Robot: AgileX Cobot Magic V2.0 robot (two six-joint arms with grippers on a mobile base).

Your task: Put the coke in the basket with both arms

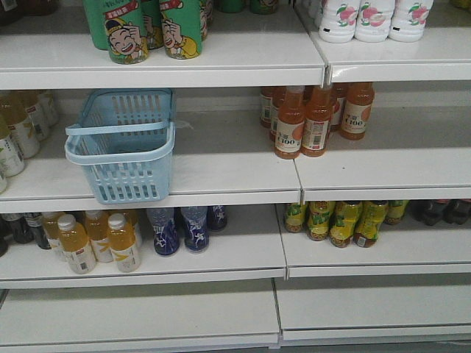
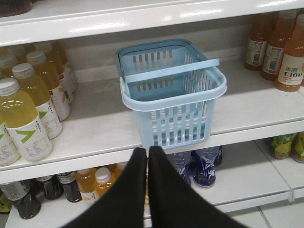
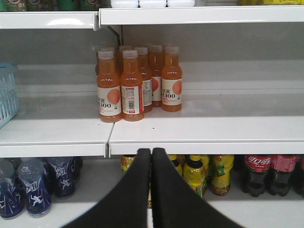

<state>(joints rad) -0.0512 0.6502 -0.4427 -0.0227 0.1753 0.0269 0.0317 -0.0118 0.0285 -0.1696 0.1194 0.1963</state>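
The light blue basket (image 1: 121,143) stands empty on the middle shelf at the left, its front hanging over the shelf edge. In the left wrist view the basket (image 2: 171,92) is just above and beyond my left gripper (image 2: 147,150), which is shut with nothing in it. The coke (image 3: 258,173), dark bottles with red wraps, stands on the lower shelf at the far right, right of my right gripper (image 3: 151,151). That gripper is shut and empty too. From the front the coke (image 1: 441,211) shows only as dark bottles. Neither gripper appears in the front view.
Orange-drink bottles (image 3: 133,83) crowd the middle shelf right of the basket. Yellow pear-drink bottles (image 3: 199,173) stand left of the coke, and blue bottles (image 1: 180,228) sit below the basket. Pale yellow drinks (image 2: 28,104) line the shelf left of the basket. Green cans (image 1: 147,26) stand on part of the top shelf.
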